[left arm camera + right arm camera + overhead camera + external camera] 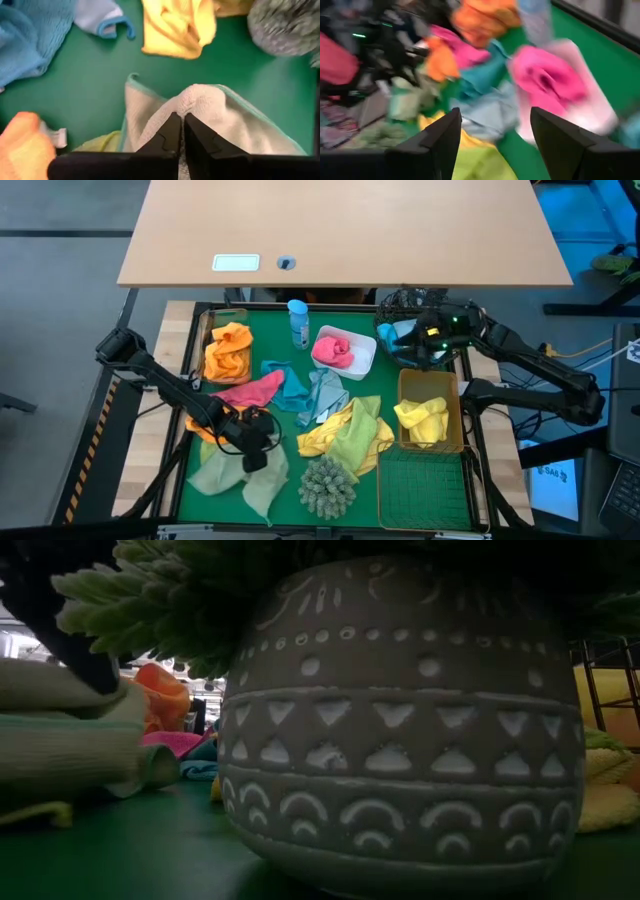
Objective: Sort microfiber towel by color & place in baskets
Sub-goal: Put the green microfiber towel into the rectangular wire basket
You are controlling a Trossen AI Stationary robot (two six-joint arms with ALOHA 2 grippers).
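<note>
Left gripper point(181, 131) is pressed together on a fold of a pale green towel point(215, 115), its two dark fingers meeting on the raised ridge of cloth. From above, this gripper point(252, 448) sits low over the near-left part of the green mat point(275, 330), with the pale green towel point(240, 475) spread directly beneath and in front of it. An orange towel point(205, 430) lies just beside the gripper on the arm's side, and a pink towel point(250, 392) lies just beyond it. A teal-blue towel point(290, 385) and a pale blue one point(325, 392) rest near the mat's middle, next to a heap of yellow and light green towels point(345, 435). The spiky grey-green clump point(328, 485) stands near the front edge, just beside the pale green towel.

Right gripper point(495, 130) hangs with its fingers spread wide and nothing between them, over the far-right corner of the mat, above the round black wire basket point(400, 305). A white tub point(365, 360) holds a pink towel, one gold wire basket point(455, 385) holds a yellow towel point(425, 420), and the second gold basket point(425, 485) sits in front of it. More orange towels point(228, 352) are piled at the far left, near a small blue bottle point(298, 322).
</note>
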